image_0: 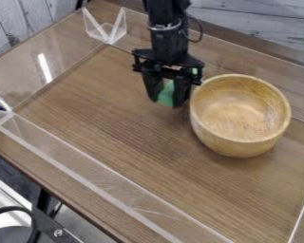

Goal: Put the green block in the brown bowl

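My gripper [167,92] hangs from the black arm above the wooden table, just left of the brown bowl [241,116]. Its fingers are shut on the green block [169,92], which shows as a bright green piece between them, lifted off the table surface. The bowl is round, light-brown wood with a thick rim, and nothing lies in it. The block sits beside the bowl's left rim, not over its hollow.
A clear acrylic wall [66,166] runs around the table, with a clear bracket [106,27] at the back left. The table's front edge drops off at the lower left.
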Robot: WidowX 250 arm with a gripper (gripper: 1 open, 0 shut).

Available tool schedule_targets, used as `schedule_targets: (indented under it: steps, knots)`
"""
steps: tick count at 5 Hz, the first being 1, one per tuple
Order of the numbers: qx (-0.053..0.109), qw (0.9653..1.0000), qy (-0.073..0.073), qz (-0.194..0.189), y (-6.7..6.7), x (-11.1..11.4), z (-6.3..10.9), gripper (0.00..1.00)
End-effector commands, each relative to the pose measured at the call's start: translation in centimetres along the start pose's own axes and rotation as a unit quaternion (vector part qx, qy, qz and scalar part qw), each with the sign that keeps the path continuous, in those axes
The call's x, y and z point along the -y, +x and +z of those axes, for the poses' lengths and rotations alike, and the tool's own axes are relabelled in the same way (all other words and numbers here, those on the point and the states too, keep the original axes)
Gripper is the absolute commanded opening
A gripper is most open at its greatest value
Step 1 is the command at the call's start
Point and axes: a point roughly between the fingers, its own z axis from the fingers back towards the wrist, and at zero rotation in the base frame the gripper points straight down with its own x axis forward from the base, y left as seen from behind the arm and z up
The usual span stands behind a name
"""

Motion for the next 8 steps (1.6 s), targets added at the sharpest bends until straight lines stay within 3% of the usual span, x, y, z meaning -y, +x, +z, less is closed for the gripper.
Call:
schedule_targets:
  steps: [1, 4, 8]
  knots:
    - [0.034, 0.9994, 0.011, 0.005, 1.8, -1.2, 1.2, 0.0]
    - [0.049, 0.9987, 0.001, -0.014, 1.9, 0.2, 3.0, 0.0]
    - [0.043, 0.9985, 0.008, -0.034, 2.3, 0.5, 2.2, 0.0]
